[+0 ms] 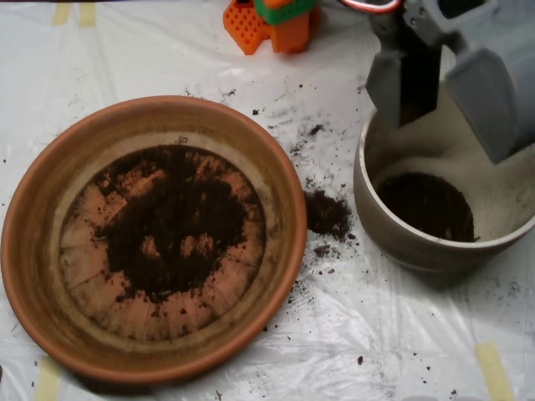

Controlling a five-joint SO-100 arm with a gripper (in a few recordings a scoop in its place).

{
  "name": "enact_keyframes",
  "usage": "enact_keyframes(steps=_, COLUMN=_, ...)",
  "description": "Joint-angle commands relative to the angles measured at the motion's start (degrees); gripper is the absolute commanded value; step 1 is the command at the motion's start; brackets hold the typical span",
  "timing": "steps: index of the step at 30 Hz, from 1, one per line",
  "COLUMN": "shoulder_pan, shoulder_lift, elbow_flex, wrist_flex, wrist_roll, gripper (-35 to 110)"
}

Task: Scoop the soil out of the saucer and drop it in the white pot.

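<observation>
Filling the left and centre of the overhead view: the saucer (33, 242), terracotta-orange, resting flat on the plastic sheet (334, 351) that covers the table. Across its ridged base, the soil (171, 221), dark and crumbly, in a thin patchy layer, thickest around the middle, with bare orange showing through in small gaps and all around the outer ring. Just right of the saucer's rim, between saucer and pot, a small spilled clump (328, 213) on the sheet, with finer crumbs (305, 134) scattered above and below it. Further right, the white pot (393, 238), upright, well clear of the saucer, walls dusty and stained, with a dark pool of soil on its bottom. Above the pot's upper rim, at the top right, the scoop (443, 79), grey, its two shells parted with a gap between them, the left shell narrow, the right shell broad and overlapping the pot's far edge. No soil visible between the shells; soil in the pot lies below and slightly left of the broad shell, soil in the saucer far off to the left. At the top edge, left of the scoop, orange and green plastic parts (272, 21). Strips of yellowish tape (493, 368) at the sheet's corners.
</observation>
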Motion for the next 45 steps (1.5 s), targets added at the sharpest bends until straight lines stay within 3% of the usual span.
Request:
enact_keyframes(steps=1, shoulder_pan=3.43, shoulder_lift=8.96, elbow_flex=-1.49, wrist_flex=-1.93, wrist_roll=2.9, gripper=40)
enact_keyframes(steps=12, shoulder_pan=24.79, shoulder_lift=22.94, elbow_flex=16.96, wrist_flex=-8.53, wrist_roll=10.81, gripper=41)
enact_keyframes(steps=19, shoulder_pan=35.16, shoulder_lift=32.34, elbow_flex=42.19, wrist_flex=-16.0, wrist_roll=7.65, gripper=43)
enact_keyframes(steps=26, shoulder_pan=44.3, shoulder_lift=31.73, elbow_flex=56.95, wrist_flex=-21.97, wrist_roll=4.92, gripper=43)
enact_keyframes(steps=36, shoulder_pan=51.24, shoulder_lift=17.93, elbow_flex=59.68, wrist_flex=-30.32, wrist_roll=4.48, gripper=43)
enact_keyframes(steps=45, shoulder_pan=52.82, shoulder_lift=-2.46, elbow_flex=45.35, wrist_flex=-30.06, wrist_roll=4.22, gripper=43)
